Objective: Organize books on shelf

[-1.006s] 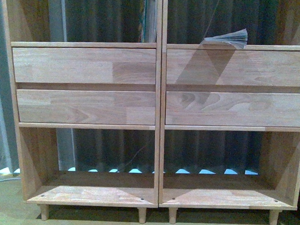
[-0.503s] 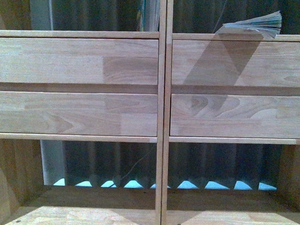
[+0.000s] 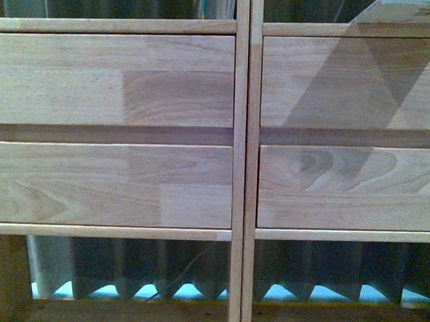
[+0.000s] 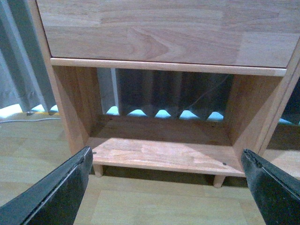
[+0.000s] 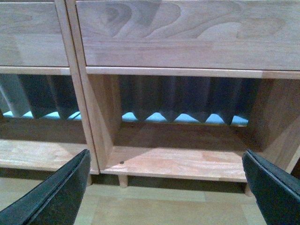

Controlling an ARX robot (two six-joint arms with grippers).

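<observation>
Showing the shelf point(image 3: 128, 186) close up, the front view is catching a book point(image 3: 413, 10) lying flat above the right column's drawers. The left gripper point(image 4: 166, 151) is gaping empty toward the bottom-left compartment. The right gripper point(image 5: 166, 153), also spread, is sitting nearer, below the book.

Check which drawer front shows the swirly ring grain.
Lower right drawer front: concentric oval swirls near its upper left, none on the other three.

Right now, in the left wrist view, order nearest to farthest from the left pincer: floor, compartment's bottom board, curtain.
1. Pale wooden floor, beneath the left pincer.
2. Light wood bottom board, ahead in the open compartment.
3. Dark pleated curtain, behind the shelf.
</observation>
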